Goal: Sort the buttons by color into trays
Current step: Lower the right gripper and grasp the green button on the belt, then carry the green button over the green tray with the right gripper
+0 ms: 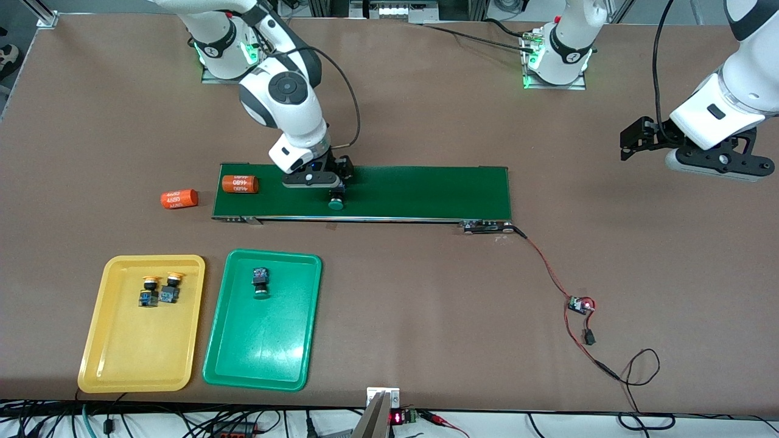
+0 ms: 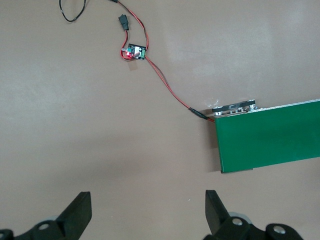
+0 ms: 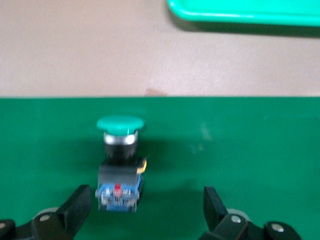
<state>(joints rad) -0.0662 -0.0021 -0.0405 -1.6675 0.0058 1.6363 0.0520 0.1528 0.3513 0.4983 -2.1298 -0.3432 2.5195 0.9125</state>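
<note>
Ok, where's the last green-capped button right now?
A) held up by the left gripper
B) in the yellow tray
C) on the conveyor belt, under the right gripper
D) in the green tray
C: the green-capped button lies on the conveyor belt between the open fingers of the right gripper, not gripped.

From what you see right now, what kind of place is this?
Probably a robotics lab or test bench: a small conveyor belt on a brown table, loose wiring to a small circuit board, and colored sorting trays.

A wide brown table [image 1: 426, 292] fills the view under even light. Cables [image 1: 182, 420] hang along its near edge; metal frame posts [image 1: 42, 12] stand at the top.
</note>
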